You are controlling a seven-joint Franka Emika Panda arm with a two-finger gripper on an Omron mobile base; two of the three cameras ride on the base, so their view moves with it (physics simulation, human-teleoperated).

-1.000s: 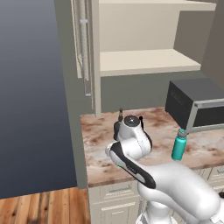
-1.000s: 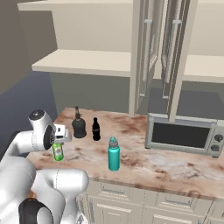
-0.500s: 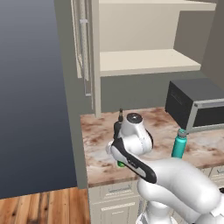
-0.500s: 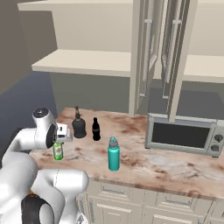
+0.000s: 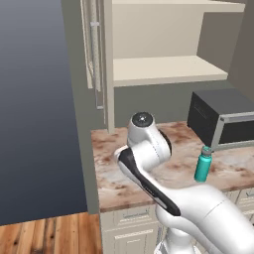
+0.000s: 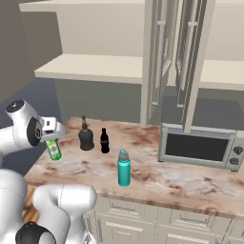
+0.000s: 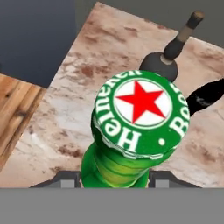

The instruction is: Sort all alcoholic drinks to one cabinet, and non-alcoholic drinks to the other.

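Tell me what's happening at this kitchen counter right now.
A white robot arm has its pincer closed around the neck of the green beer bottle, which is lifted off the marble counter. The squat black bottle, cola bottle and teal bottle wait nearby. The cabinet shelves above hold nothing yet.

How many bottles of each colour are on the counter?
Green: 0, the beer bottle is held in the air.
Black: 2, the squat round bottle and the slim cola bottle.
Teal: 1, the tall bottle with a grey cap.
Total: 3 bottles.
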